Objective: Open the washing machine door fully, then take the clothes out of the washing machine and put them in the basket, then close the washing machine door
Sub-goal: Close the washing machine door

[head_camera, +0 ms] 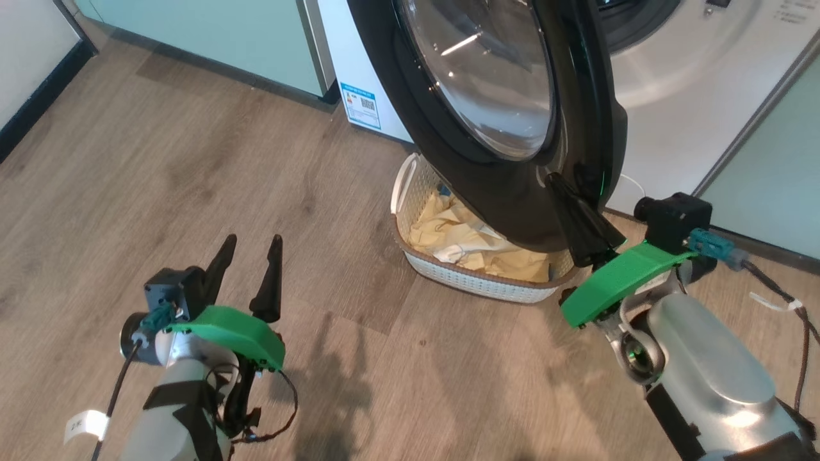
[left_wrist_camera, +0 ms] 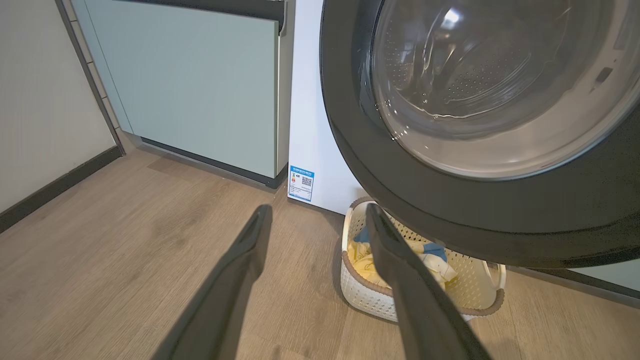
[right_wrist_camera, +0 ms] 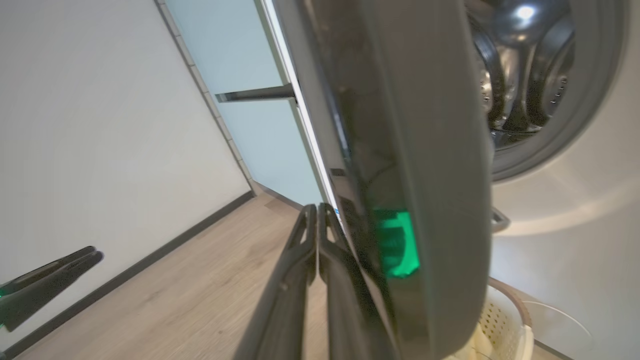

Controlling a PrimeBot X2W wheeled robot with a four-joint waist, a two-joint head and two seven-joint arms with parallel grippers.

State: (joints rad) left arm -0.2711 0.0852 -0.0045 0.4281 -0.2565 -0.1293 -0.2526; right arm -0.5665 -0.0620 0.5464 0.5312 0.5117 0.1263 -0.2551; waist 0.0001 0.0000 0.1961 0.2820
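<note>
The washing machine door [head_camera: 512,192], a black ring around clear glass, stands partly open over the basket [head_camera: 474,282]. Pale yellow clothes [head_camera: 461,237] lie in the basket. My right gripper [head_camera: 555,181] is shut and empty, its fingers lying against the door's lower edge, on the side away from the drum. In the right wrist view the right gripper [right_wrist_camera: 318,209] touches the door [right_wrist_camera: 440,200], with the steel drum [right_wrist_camera: 525,75] behind it. My left gripper [head_camera: 253,240] hangs open over the floor, left of the basket. The left wrist view shows this gripper [left_wrist_camera: 317,212], the door [left_wrist_camera: 500,215], the basket [left_wrist_camera: 365,295] and the clothes [left_wrist_camera: 362,260].
The white washing machine [head_camera: 692,96] carries a blue label [head_camera: 362,105] on its side. Pale green cabinets [head_camera: 211,38] stand to its left and another pale green panel [head_camera: 775,186] to its right. A dark skirting board [head_camera: 38,96] edges the wood floor [head_camera: 160,179].
</note>
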